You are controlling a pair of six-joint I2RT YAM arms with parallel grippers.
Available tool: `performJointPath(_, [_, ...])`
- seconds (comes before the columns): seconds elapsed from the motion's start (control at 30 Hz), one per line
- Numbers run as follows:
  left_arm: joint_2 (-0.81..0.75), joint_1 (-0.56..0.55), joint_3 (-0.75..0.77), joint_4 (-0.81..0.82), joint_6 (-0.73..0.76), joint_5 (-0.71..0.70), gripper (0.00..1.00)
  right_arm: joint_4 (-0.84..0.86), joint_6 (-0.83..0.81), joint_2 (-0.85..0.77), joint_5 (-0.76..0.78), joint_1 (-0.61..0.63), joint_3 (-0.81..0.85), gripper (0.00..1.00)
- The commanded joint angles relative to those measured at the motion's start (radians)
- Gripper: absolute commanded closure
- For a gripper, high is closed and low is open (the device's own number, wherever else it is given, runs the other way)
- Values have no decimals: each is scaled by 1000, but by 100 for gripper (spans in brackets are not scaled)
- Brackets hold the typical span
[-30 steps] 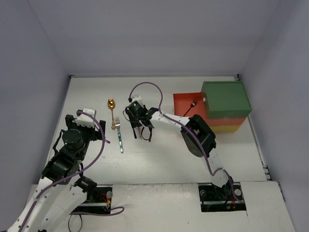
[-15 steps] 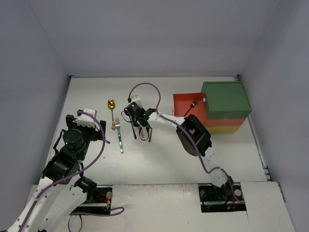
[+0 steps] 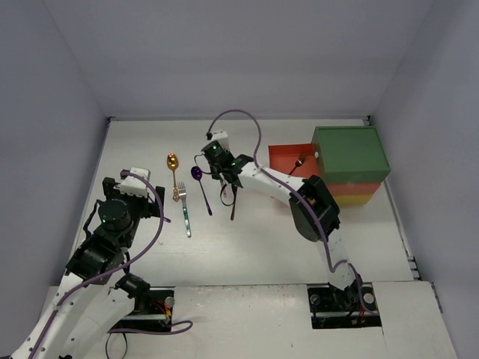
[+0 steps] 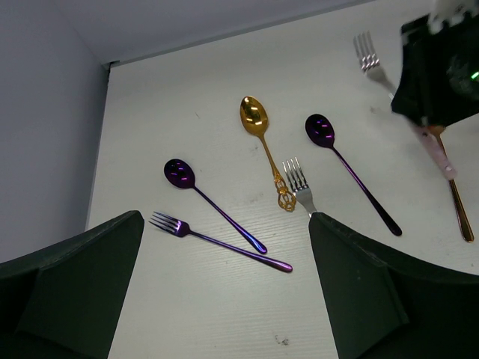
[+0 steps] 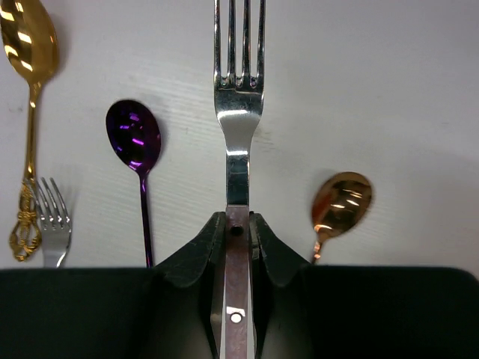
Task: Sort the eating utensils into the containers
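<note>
My right gripper (image 3: 218, 155) is shut on a fork (image 5: 238, 112) with a silver head and a pinkish handle, and holds it above the table; the fork's tines also show in the left wrist view (image 4: 364, 52). On the table below lie a purple spoon (image 5: 133, 134), a copper spoon (image 5: 340, 202), a gold spoon (image 3: 173, 161) and a silver-headed fork (image 3: 182, 193). My left gripper (image 4: 224, 299) is open and empty above a purple fork (image 4: 176, 225) and a second purple spoon (image 4: 179, 173). The containers stand at the right: green box (image 3: 350, 153), open red drawer (image 3: 286, 166), yellow box (image 3: 352, 199).
A dark fork (image 3: 299, 160) lies in the open red drawer. Grey walls close the table on the left, far and right sides. My right arm (image 3: 310, 209) stretches across the middle of the table.
My right gripper has moved toward the far side with the fork in it. The purple spoon that it covered is now in plain view. The left arm has not moved.
</note>
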Motion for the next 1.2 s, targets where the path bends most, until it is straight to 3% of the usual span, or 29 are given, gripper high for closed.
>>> performJointPath(0.0, [22,4,15,42,-12,-13,9,39,75,-318,235,-10,-36,100])
performJointPath(0.13, [26,4,16,42,-12,-12,9,38,146,-463,450,-20,-160,100])
performJointPath(0.23, [29,4,16,42,-13,-9,9,38,248,-528,512,-59,-259,100])
performJointPath(0.43, [32,4,17,40,-13,-9,9,38,385,-633,537,-166,-426,100])
performJointPath(0.83, [34,4,15,40,-13,-7,9,38,415,-562,508,-238,-508,100])
performJointPath(1.17, [38,4,15,43,-13,-1,9,38,458,-551,489,-245,-568,87])
